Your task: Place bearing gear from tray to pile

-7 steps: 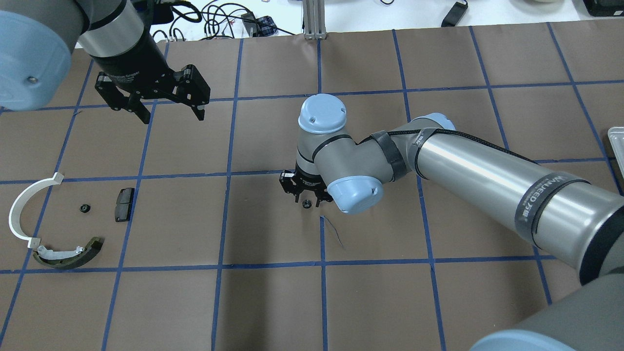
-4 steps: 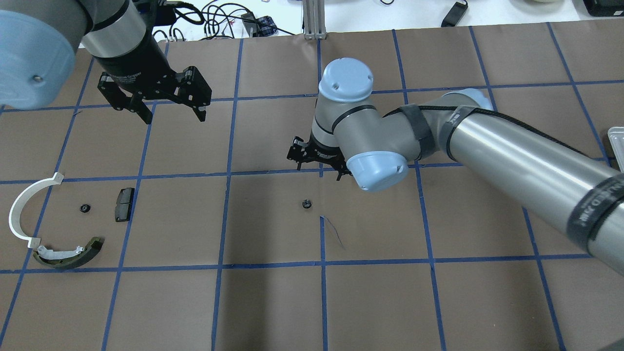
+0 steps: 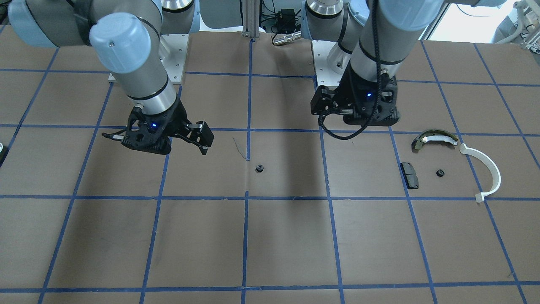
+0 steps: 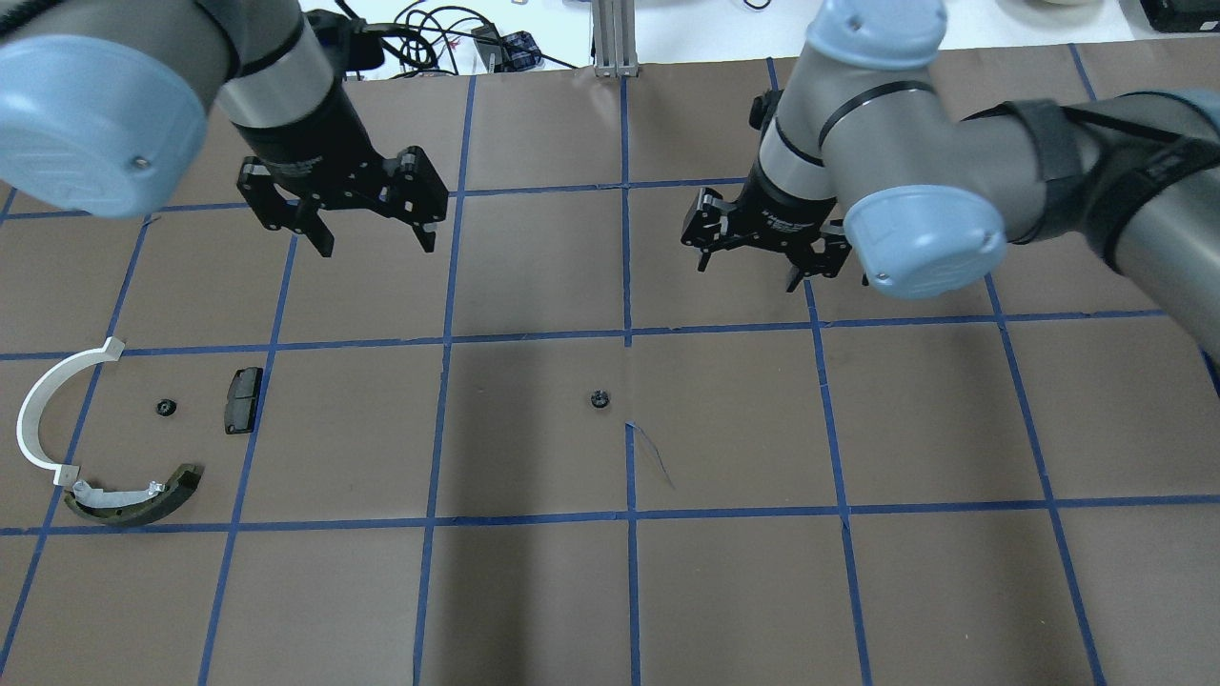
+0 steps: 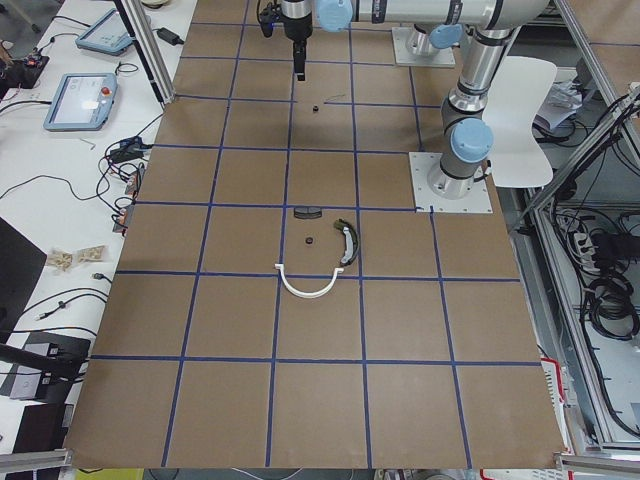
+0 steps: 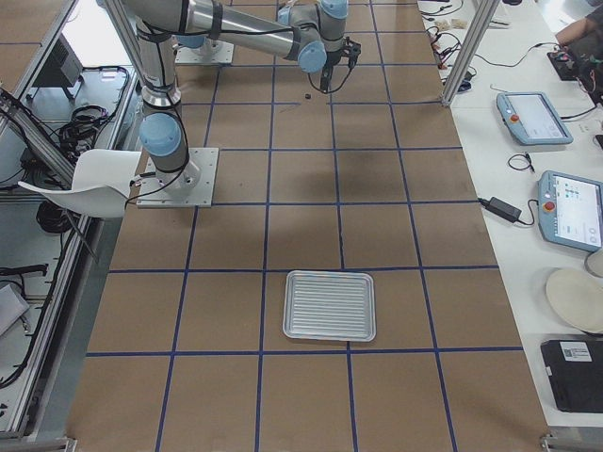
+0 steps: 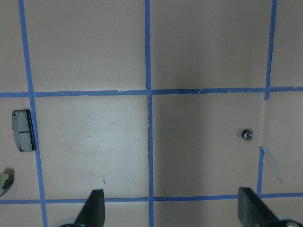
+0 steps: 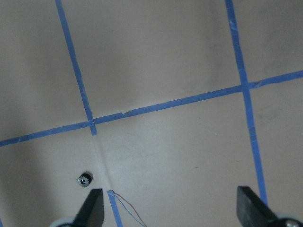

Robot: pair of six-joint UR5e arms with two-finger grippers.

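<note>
Bearing gear (image 4: 599, 398) lay flat on the brown table (image 4: 534, 591), alone at mid-table. It was round, so there was no long axis to align to.

Right gripper (image 4: 747, 275) hung raised just beyond the gear on the tray side, fingers spread and empty. Judged the nearer arm.

Left gripper (image 4: 376, 248) hung farther from the gear on the pile side, also spread and empty.

Pile (image 3: 440, 172) lay well to the gear's left:
- black pad (image 4: 243, 399)
- second small gear (image 4: 167, 408)
- brake shoe (image 4: 143, 510)
- white arc (image 4: 27, 419)

Tray (image 6: 330, 306) was farthest from the gear. Nothing visible in it.
</note>
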